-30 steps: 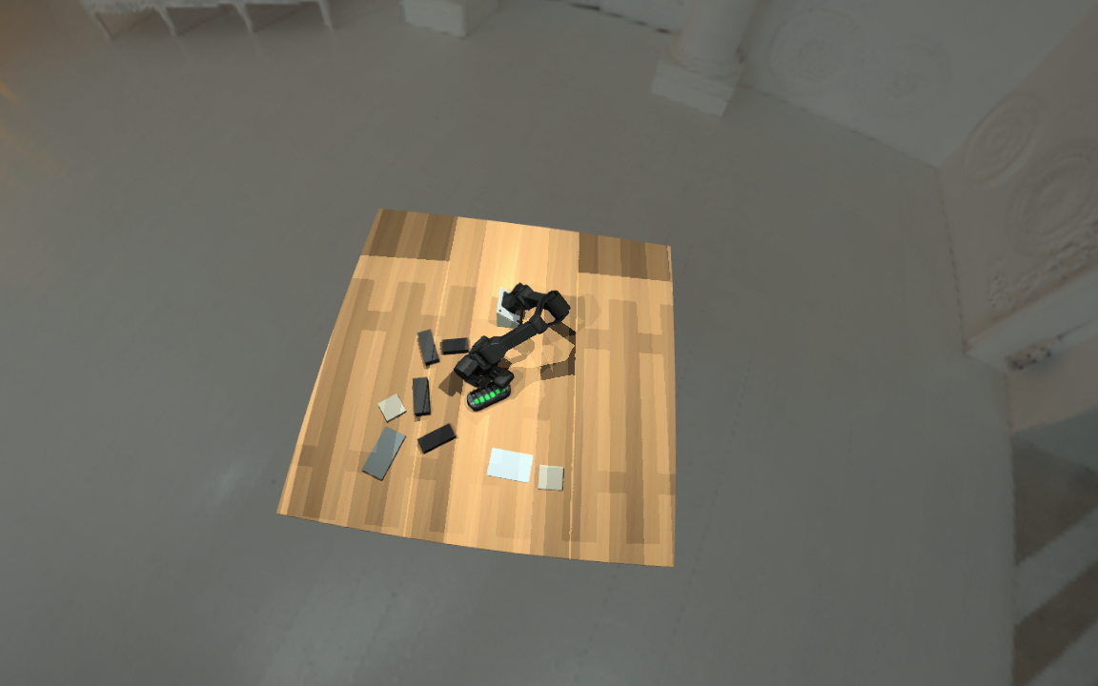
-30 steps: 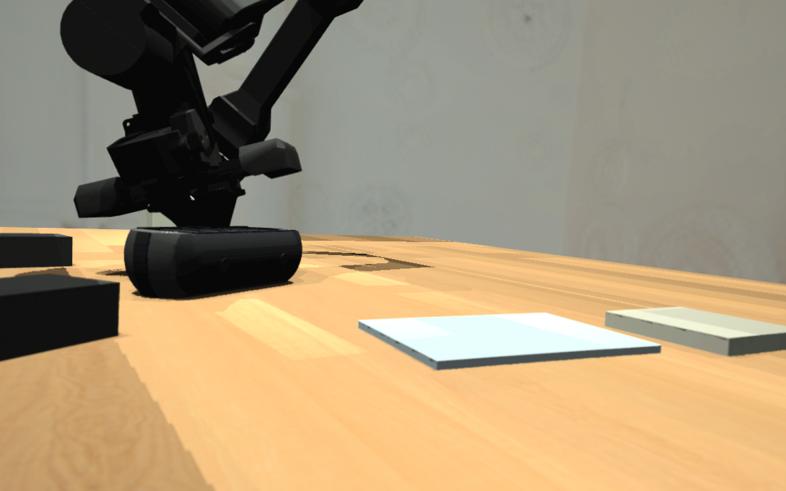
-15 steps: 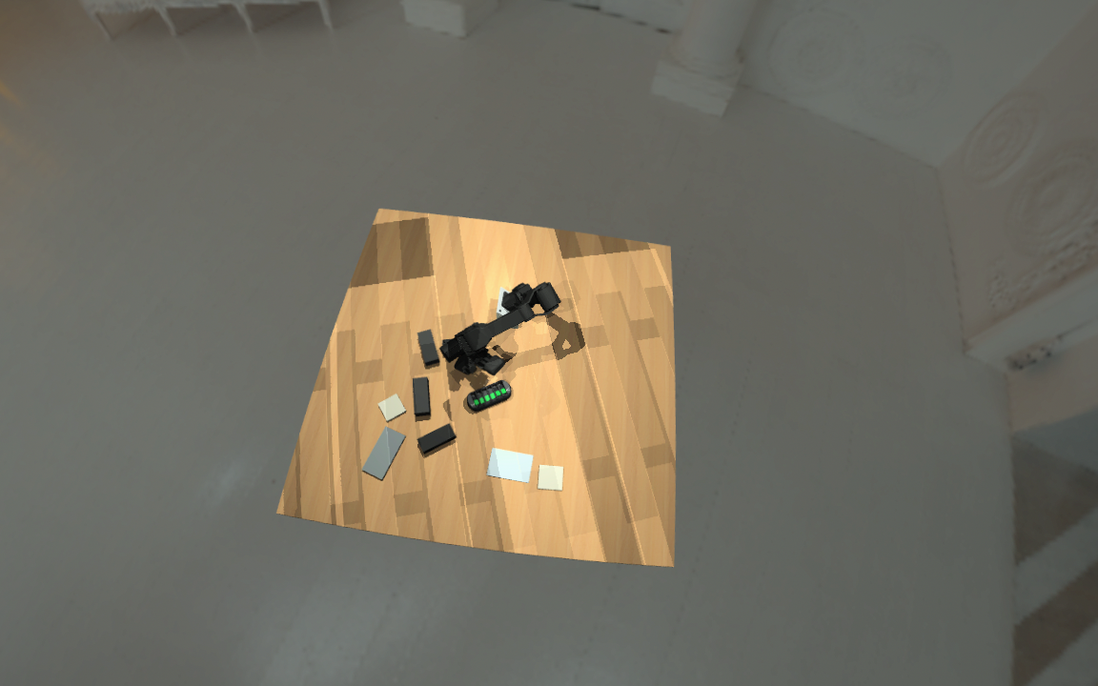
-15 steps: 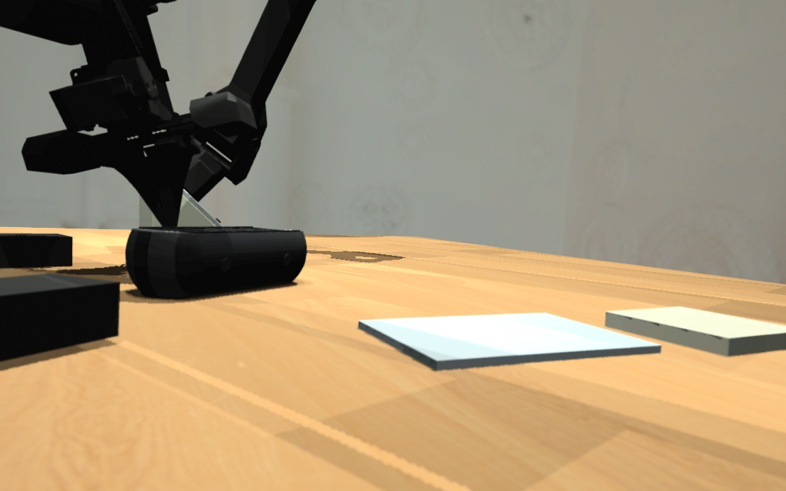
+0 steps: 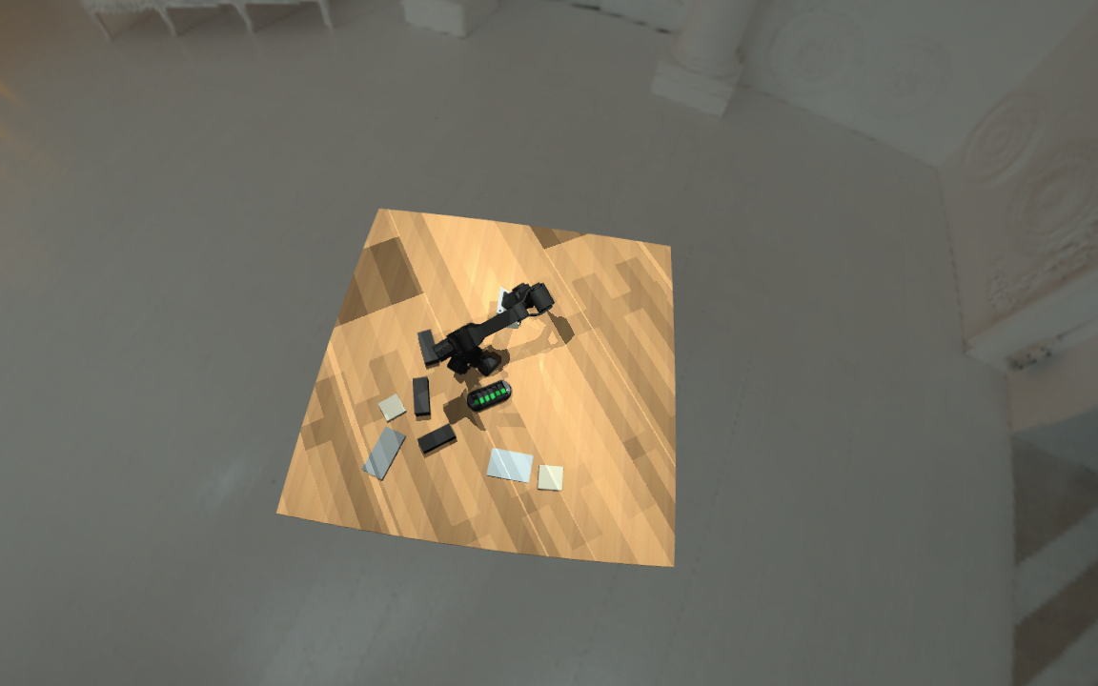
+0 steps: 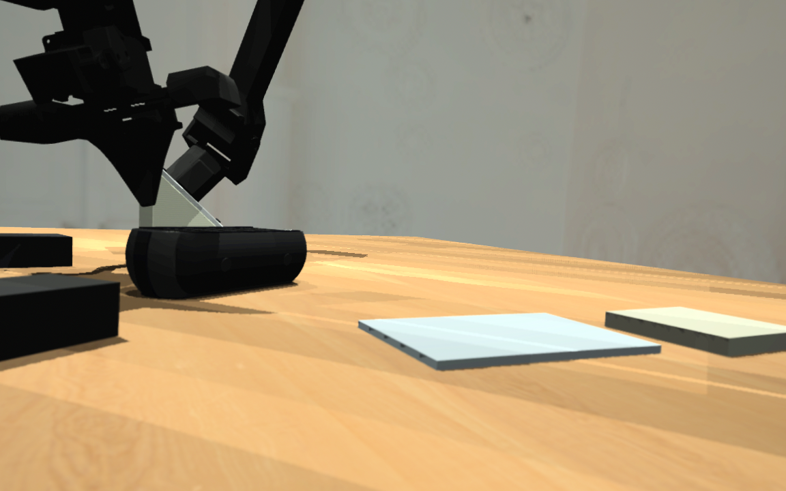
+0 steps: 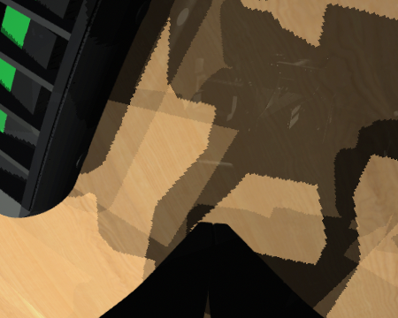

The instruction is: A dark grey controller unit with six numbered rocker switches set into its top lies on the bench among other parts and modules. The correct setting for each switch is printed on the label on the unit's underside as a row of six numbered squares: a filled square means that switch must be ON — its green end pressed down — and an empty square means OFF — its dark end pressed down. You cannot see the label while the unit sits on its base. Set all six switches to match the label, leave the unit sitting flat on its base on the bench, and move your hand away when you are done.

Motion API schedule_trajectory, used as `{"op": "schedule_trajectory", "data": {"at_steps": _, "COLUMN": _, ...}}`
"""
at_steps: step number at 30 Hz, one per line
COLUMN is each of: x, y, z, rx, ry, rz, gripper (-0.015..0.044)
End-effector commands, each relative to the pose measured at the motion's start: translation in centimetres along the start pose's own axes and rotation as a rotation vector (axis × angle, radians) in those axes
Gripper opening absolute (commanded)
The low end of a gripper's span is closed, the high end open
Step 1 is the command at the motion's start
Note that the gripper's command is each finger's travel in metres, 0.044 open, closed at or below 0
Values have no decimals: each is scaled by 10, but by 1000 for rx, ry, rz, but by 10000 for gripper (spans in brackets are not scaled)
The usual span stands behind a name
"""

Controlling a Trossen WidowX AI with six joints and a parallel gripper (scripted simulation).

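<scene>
The dark grey controller unit (image 5: 489, 395) (image 6: 218, 262) (image 7: 88, 102) sits flat on its base on the bench, its switch side up. Green switch ends (image 7: 15, 26) show in a row at the left of the wrist view; several also show in the top view. The switch numbers and exact tilts are too small or cut off to read. The label underneath is hidden. My gripper (image 6: 147, 204) (image 7: 211, 236) is shut and empty. Its tips are above the bench, apart from the unit, beyond it in the exterior view and beside its long side in the wrist view.
Dark blocks (image 5: 421, 396) (image 5: 437, 439) (image 6: 35, 317) lie left of the unit, another (image 5: 427, 347) beside the arm. A grey plate (image 5: 384, 453), a light blue plate (image 5: 509, 465) (image 6: 505, 339) and cream tiles (image 5: 392, 408) (image 5: 550, 477) (image 6: 707, 323) lie farther out. A pale wedge (image 6: 176, 204) stands behind.
</scene>
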State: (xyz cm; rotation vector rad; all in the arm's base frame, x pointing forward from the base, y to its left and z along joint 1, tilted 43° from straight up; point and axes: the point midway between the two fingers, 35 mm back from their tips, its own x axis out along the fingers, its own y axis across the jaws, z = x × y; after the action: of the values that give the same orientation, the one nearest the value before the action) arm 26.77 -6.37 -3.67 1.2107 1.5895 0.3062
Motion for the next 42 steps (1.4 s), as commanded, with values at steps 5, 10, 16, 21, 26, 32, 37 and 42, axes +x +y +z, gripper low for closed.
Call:
{"op": "schedule_trajectory", "data": {"at_steps": 5, "x": 0, "y": 21, "z": 34, "rx": 73, "ry": 24, "rz": -114, "gripper": 0}}
{"op": "schedule_trajectory", "data": {"at_steps": 10, "x": 1, "y": 37, "z": 54, "rx": 124, "ry": 25, "rz": -183, "gripper": 0}}
{"op": "schedule_trajectory", "data": {"at_steps": 16, "x": 6, "y": 56, "z": 73, "rx": 194, "ry": 31, "rz": -255, "gripper": 0}}
{"op": "schedule_trajectory", "data": {"at_steps": 21, "x": 11, "y": 72, "z": 86, "rx": 252, "ry": 29, "rz": -314, "gripper": 0}}
{"op": "schedule_trajectory", "data": {"at_steps": 26, "x": 15, "y": 89, "z": 96, "rx": 311, "ry": 19, "rz": -367, "gripper": 0}}
{"op": "schedule_trajectory", "data": {"at_steps": 32, "x": 22, "y": 110, "z": 105, "rx": 379, "ry": -2, "rz": -430, "gripper": 0}}
{"op": "schedule_trajectory", "data": {"at_steps": 37, "x": 29, "y": 126, "z": 109, "rx": 432, "ry": -25, "rz": -479, "gripper": 0}}
{"op": "schedule_trajectory", "data": {"at_steps": 42, "x": 30, "y": 128, "z": 109, "rx": 439, "ry": -28, "rz": -485, "gripper": 0}}
